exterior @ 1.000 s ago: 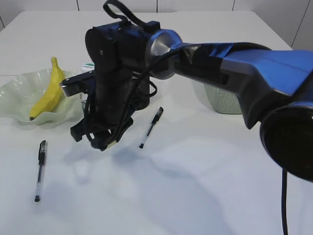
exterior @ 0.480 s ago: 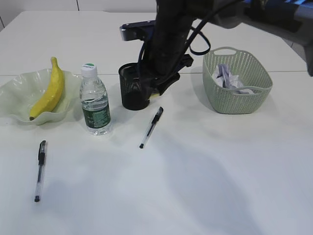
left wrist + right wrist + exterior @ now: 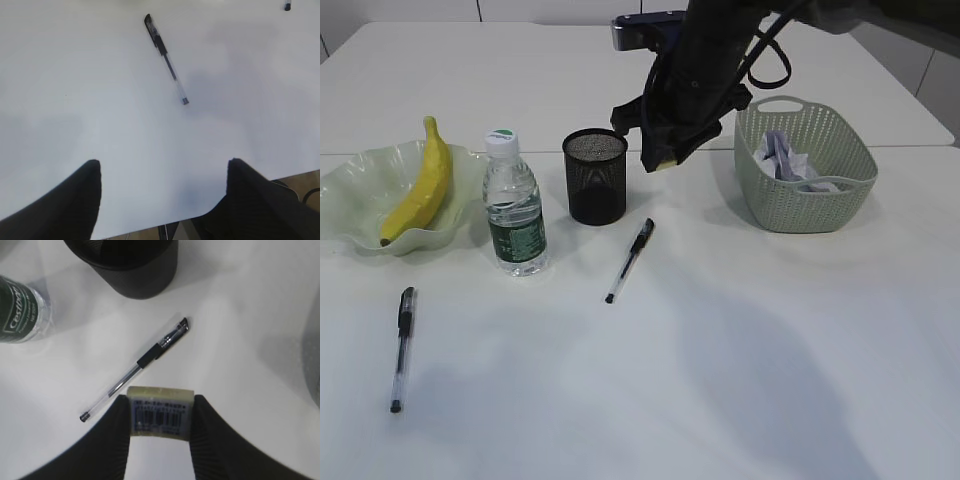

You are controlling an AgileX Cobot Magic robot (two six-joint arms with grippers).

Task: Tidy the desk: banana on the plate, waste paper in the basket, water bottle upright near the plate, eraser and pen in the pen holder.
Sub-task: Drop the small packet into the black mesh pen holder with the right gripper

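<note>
Up and to the right went the right gripper (image 3: pixel 661 158) since a moment ago; it was low beside the holder (image 3: pixel 595 176) and now hangs just right of the holder's rim, a bit above it. From the outside view, a pale bit of the eraser (image 3: pixel 665 160) peeks out at its tip. To do this step well, I think the arm should slide left until the eraser is right over the holder's open mouth, go down a little, and only then let go, so the small block does not bounce out. The banana (image 3: pixel 420 188) already lies on the plate (image 3: pixel 350 190), the bottle (image 3: pixel 514 205) stands up between plate and holder, and paper sits in the basket (image 3: pixel 804 165). One pen (image 3: pixel 629 259) lies just in front of the holder, and another pen (image 3: pixel 401 346) lies far to its left. The dark arm leaves the table behind the holder in view. In the left wrist view, the left gripper (image 3: pixel 161 192) is spread wide and holds nothing; only its dark tips show, over bare desk (image 3: pixel 75 90) near a pen (image 3: pixel 166 58). In the right wrist view, the two fingers (image 3: pixel 114 437) pinch the eraser (image 3: pixel 160 410) by its sides, sticker facing up. Only part of the holder (image 3: pixel 130 267) and bottle (image 3: pixel 22 310) fit in.
</note>
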